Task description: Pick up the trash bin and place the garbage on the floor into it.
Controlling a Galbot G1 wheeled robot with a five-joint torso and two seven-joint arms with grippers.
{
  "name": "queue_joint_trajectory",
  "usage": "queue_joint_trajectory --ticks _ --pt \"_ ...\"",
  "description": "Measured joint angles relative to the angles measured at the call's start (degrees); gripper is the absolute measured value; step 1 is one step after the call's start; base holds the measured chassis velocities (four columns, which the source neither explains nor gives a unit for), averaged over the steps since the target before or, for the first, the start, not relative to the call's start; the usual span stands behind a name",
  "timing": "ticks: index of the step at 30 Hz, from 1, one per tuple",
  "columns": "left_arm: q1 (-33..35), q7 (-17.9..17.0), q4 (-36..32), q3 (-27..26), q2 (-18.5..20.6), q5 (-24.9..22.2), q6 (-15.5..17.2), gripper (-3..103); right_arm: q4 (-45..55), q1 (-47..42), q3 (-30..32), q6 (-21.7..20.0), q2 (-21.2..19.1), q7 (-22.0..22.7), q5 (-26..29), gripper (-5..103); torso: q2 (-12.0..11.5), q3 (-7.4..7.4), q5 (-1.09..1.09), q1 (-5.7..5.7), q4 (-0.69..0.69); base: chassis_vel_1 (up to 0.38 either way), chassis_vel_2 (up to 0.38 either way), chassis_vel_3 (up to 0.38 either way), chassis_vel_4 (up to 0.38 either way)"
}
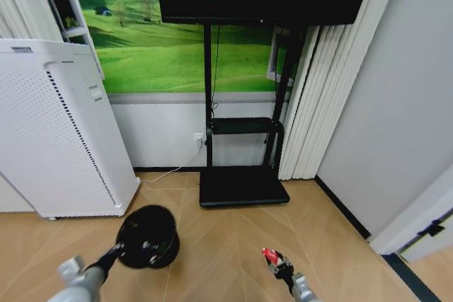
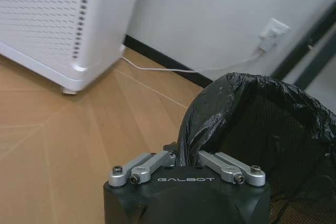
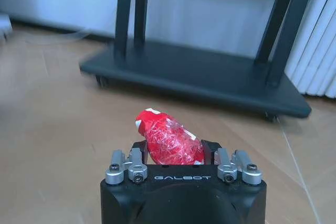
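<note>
The trash bin (image 1: 147, 236) is a small round black bin lined with a black bag, held up off the floor at the lower left of the head view. My left gripper (image 1: 120, 248) is shut on its rim; the left wrist view shows the bag's edge (image 2: 210, 124) pinched between the jaws of the left gripper (image 2: 187, 156). My right gripper (image 1: 278, 262) is at the lower right, shut on a red-and-white piece of garbage (image 3: 169, 137). That piece (image 1: 270, 254) is to the right of the bin and apart from it. The parquet floor (image 1: 233, 245) lies below.
A tall white perforated appliance (image 1: 56, 136) stands at the left against the wall, its cable (image 2: 173, 69) running to a socket. A black TV stand with a flat base (image 1: 242, 187) is ahead in the middle. White curtains (image 1: 322, 97) hang at the right.
</note>
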Motion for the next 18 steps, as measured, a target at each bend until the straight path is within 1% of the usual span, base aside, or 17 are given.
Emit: queue_joint_trajectory --ticks 1,2,3,4,5,7,8,9,10,11,12,13,14,15,16,18 --pt "-1.1 0.5 0.1 3.2 1.9 0.3 -0.4 3 7.9 -3.2 0.5 -2.7 0.0 0.2 4.8 54 0.0 0.0 -0.01 0.0 0.02 0.0 0.0 0.0 0.0" --pt "-1.1 0.5 0.1 3.2 1.9 0.3 -0.4 3 7.9 -3.2 0.5 -2.7 0.0 0.2 4.8 54 0.0 0.0 -0.01 0.0 0.02 0.0 0.0 0.0 0.0" --pt "-2.4 2.0 0.2 6.9 4.3 1.6 -0.5 3 15.6 -6.9 0.8 -4.8 0.5 0.9 9.4 54 0.0 0.0 0.0 0.0 0.03 0.0 0.0 0.0 0.0" --pt "-3.4 2.9 0.4 8.7 5.3 2.5 -0.6 3 19.6 -8.9 0.7 -5.7 0.6 1.7 12.1 54 0.0 0.0 -0.01 0.0 0.0 0.0 0.0 0.0 0.0" --pt "-3.4 2.9 0.4 8.7 5.3 2.5 -0.6 3 19.6 -8.9 0.7 -5.7 0.6 1.7 12.1 54 0.0 0.0 -0.01 0.0 0.0 0.0 0.0 0.0 0.0" --pt "-4.3 4.0 0.6 10.6 5.6 3.9 -0.6 3 26.3 -11.6 -0.2 -8.2 -0.7 2.8 16.8 54 0.0 0.0 0.0 0.0 0.01 0.0 0.0 0.0 0.0" --pt "-4.3 4.0 0.6 10.6 5.6 3.9 -0.6 3 26.3 -11.6 -0.2 -8.2 -0.7 2.8 16.8 54 0.0 0.0 0.0 0.0 0.01 0.0 0.0 0.0 0.0" --pt "-5.0 4.3 0.7 12.1 5.6 4.0 -0.3 3 30.3 -13.0 -0.6 -8.8 -1.9 2.5 18.8 54 0.0 0.0 -0.01 0.0 0.03 0.0 0.0 0.0 0.0" --pt "-5.8 4.4 0.7 13.6 5.6 3.7 0.2 3 31.7 -13.6 -0.6 -8.3 -2.2 1.4 19.1 54 0.0 0.0 0.0 0.0 0.06 0.0 0.0 0.0 0.0" --pt "-6.4 4.4 0.7 14.8 5.5 3.5 0.5 3 32.1 -13.9 -0.6 -7.7 -2.3 0.8 19.1 54 0.0 0.0 0.01 0.0 0.06 0.0 0.0 0.0 0.0" --pt "-8.4 4.5 1.2 18.3 5.2 3.6 1.1 3 32.8 -14.9 -0.2 -5.2 -2.4 -1.2 17.9 54 0.0 0.0 0.0 0.0 0.03 0.0 0.0 0.0 0.0" --pt "-8.4 4.5 1.2 18.3 5.2 3.6 1.1 3 32.8 -14.9 -0.2 -5.2 -2.4 -1.2 17.9 54 0.0 0.0 0.0 0.0 0.03 0.0 0.0 0.0 0.0" --pt "-9.1 4.6 1.5 19.6 5.1 4.0 1.2 3 33.0 -15.2 -0.1 -4.2 -2.4 -1.8 17.6 54 0.0 0.0 -0.01 0.0 0.03 0.0 0.0 0.0 0.0" --pt "-11.0 5.2 2.7 23.2 5.0 5.3 1.2 3 33.9 -16.4 0.3 -2.0 -2.2 -3.4 17.2 54 0.0 0.0 0.01 0.0 0.01 0.0 0.0 0.0 0.0" --pt "-11.0 5.2 2.7 23.2 5.0 5.3 1.2 3 33.9 -16.4 0.3 -2.0 -2.2 -3.4 17.2 54 0.0 0.0 0.01 0.0 0.01 0.0 0.0 0.0 0.0" --pt "-12.8 6.1 4.3 26.4 5.0 6.2 1.2 3 35.5 -17.8 0.7 0.0 -2.0 -5.4 17.3 54 0.0 0.0 -0.02 0.0 0.01 0.0 0.0 0.0 0.0"
